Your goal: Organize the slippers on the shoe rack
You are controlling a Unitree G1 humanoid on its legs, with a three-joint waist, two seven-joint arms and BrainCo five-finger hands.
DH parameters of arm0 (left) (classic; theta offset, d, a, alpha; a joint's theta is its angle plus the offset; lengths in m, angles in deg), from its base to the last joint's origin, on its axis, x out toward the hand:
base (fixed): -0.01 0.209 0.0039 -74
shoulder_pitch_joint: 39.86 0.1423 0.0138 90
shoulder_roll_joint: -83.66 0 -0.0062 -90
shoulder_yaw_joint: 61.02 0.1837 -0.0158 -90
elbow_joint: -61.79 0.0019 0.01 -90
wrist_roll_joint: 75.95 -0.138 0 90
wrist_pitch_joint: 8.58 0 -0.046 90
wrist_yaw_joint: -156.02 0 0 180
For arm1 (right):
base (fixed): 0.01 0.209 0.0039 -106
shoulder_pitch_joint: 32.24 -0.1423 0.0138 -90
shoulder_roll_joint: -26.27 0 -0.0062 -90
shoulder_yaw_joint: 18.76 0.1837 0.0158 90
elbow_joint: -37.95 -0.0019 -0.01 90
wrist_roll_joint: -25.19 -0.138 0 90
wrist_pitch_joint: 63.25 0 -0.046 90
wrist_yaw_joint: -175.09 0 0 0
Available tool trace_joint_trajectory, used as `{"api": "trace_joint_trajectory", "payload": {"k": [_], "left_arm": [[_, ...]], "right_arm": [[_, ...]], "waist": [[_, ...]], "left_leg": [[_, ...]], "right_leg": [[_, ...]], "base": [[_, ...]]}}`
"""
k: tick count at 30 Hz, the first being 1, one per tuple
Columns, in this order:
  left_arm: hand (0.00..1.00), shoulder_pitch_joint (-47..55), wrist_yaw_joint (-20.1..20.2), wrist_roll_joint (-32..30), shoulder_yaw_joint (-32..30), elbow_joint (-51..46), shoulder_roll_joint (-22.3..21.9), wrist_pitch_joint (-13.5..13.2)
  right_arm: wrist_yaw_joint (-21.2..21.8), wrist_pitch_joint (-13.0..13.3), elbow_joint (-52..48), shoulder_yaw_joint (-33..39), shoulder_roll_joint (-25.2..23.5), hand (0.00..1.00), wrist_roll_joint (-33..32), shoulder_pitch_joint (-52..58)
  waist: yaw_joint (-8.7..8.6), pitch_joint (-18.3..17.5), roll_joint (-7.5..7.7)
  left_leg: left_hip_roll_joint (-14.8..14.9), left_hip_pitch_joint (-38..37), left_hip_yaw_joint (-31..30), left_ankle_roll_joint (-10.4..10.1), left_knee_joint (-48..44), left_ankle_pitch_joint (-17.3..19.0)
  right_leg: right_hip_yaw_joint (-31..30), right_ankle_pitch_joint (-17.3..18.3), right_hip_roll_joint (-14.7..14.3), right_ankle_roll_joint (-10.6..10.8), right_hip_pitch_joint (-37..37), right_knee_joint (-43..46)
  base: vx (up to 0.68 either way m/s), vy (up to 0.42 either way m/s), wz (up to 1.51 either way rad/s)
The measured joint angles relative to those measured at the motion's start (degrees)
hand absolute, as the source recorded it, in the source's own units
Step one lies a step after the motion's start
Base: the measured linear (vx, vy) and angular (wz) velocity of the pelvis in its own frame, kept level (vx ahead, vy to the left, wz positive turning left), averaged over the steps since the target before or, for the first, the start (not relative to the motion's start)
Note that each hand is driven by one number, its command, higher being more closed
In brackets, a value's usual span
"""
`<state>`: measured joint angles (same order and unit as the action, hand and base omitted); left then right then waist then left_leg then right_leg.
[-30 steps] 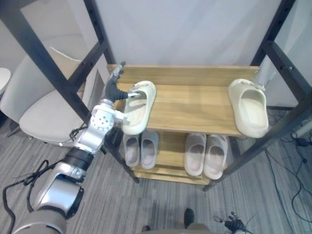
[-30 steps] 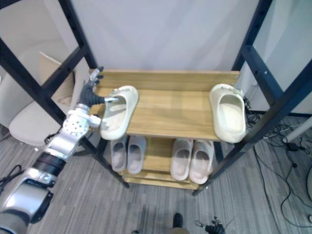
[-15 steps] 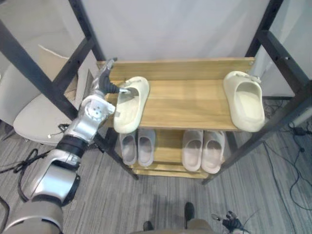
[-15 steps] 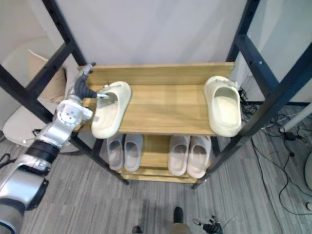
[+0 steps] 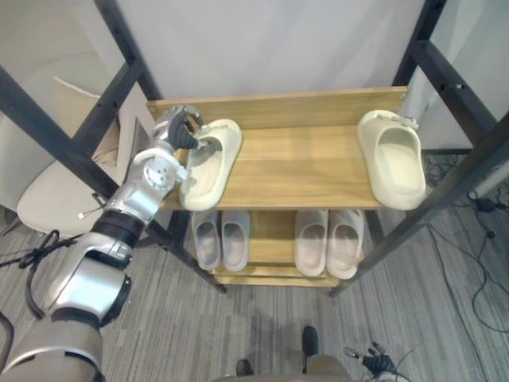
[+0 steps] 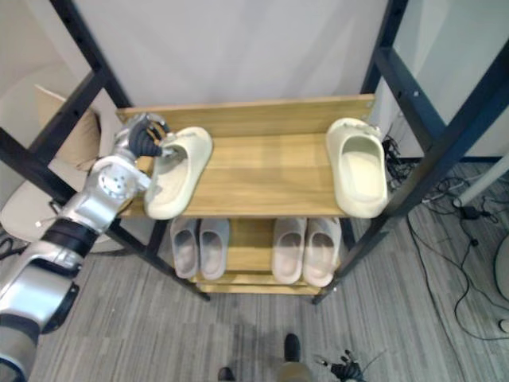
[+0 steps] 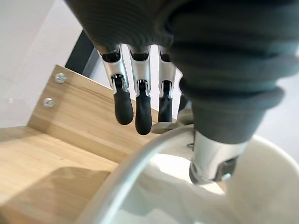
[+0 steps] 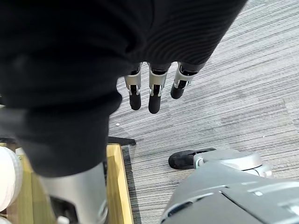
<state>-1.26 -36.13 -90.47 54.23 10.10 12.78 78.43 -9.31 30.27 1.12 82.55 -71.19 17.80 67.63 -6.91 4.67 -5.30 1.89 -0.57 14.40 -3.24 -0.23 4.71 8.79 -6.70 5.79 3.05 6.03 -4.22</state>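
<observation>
While your left hand [image 5: 176, 134] pinches the strap of the left cream slipper [image 5: 211, 159], thumb tucked inside and fingers curled over the outside, keep your eye on that heel! The slipper lies skewed at the left end of the top shelf [image 5: 302, 163], toe angled toward the back, heel right at the front edge and looking slightly past it. Let go here and it could tip off onto the grey carpet [image 5: 262, 334].

The grip is on a soft rim, so a quick pull may peel it loose. Your knuckles also sit near the black frame post [image 5: 119, 79]; a wide swing could clip it.

Its mate, the right cream slipper [image 5: 391, 159], sits well apart at the far end, so pairing them means a long slide. Below, two pairs of grey slippers [image 5: 223, 241] line the lower shelf. Your right hand [image 8: 153, 100] hangs over the carpet, fingers relaxed.
</observation>
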Motion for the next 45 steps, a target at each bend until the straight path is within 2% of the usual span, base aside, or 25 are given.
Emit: {"api": "trace_joint_trajectory", "payload": {"k": [8, 14, 25, 34, 45], "left_arm": [[1.00, -0.2, -0.1, 1.4, 0.0, -0.2, -1.4, 0.0], [1.00, -0.2, -0.4, 4.7, 0.0, -2.0, -5.2, 0.0], [1.00, -1.5, -2.0, 6.2, 0.0, -2.0, -9.9, 0.1], [1.00, -5.1, -5.3, 7.6, -1.9, 3.5, -12.3, 1.1], [1.00, -7.3, -6.6, 9.3, -2.8, 5.0, -17.2, 1.2]], "right_arm": [[0.0, 0.0, 0.0, 0.7, -0.3, 0.00, -0.1, 0.1], [0.0, -0.1, 0.0, 2.0, -1.3, 0.00, -0.1, 0.2], [-0.2, -0.1, -0.6, 2.0, -1.3, 0.00, -0.6, 0.3], [-0.6, -0.1, -0.7, 2.1, -1.2, 0.00, -1.7, 0.5], [-0.7, -0.1, -1.4, 2.1, -1.3, 0.00, -1.8, 0.7]], "waist": [[-1.20, 0.3, -0.54], [-2.06, 0.8, -1.31], [-3.01, 1.3, -2.21], [-3.55, 3.3, -2.99], [-3.44, 3.7, -3.52]], "left_leg": [[0.2, -0.6, 1.0, -0.2, 0.0, 0.2], [0.5, -1.0, 1.5, -0.3, 0.1, 0.2], [0.7, -1.5, 2.6, -0.3, 0.3, 0.2], [0.8, -1.8, 3.8, -0.8, 0.3, 0.6], [0.6, -0.8, 3.7, -0.9, 0.0, 0.8]], "right_leg": [[-1.0, -0.3, -0.3, -0.1, -0.1, -0.2], [-1.5, -0.5, -0.6, -0.3, -0.3, -0.2], [-2.2, -1.0, -0.8, -0.4, -0.3, -0.8], [-3.2, -1.2, -0.9, -0.3, 0.0, -0.8], [-3.8, -1.2, -0.6, -0.1, 0.9, -0.8]], "base": [[-0.01, -0.012, -0.07], [-0.01, -0.015, -0.04], [-0.01, -0.009, -0.05], [-0.02, -0.011, -0.06], [0.00, -0.001, 0.00]]}}
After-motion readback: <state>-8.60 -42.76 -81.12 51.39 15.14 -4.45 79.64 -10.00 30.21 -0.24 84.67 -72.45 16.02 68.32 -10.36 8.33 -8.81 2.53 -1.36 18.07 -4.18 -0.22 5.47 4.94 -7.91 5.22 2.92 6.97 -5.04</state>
